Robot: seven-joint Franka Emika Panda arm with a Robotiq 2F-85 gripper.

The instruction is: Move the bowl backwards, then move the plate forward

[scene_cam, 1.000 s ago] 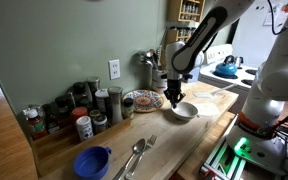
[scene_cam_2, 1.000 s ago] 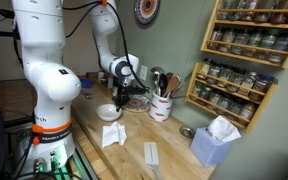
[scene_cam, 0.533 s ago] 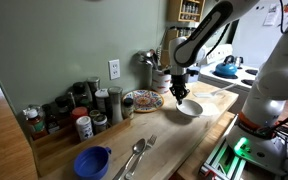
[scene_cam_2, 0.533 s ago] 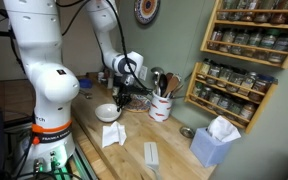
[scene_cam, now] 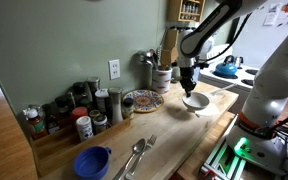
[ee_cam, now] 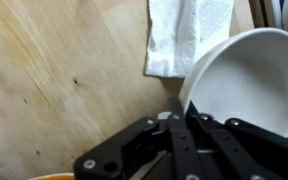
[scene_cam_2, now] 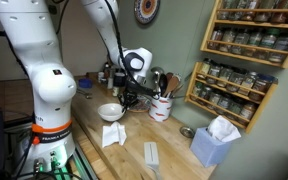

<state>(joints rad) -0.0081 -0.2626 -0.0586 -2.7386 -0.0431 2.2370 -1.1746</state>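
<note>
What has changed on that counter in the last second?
The fingers, gripping the white bowl by its rim, have carried it along the counter, farther from the patterned plate. Nothing was let go. The plate, blue bowl, spoons and jars have not moved.

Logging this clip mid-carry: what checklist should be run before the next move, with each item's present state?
1. Gripper pinching the white bowl at its rim: ok, seen in the wrist view.
2. Bowl lifted off the wooden counter: ok.
3. Patterned plate apart from the bowl: ok.
4. White napkin free of the bowl: ok, the rim only overlaps it in the wrist view.
5. Gap to the utensil crock: ok.
</note>
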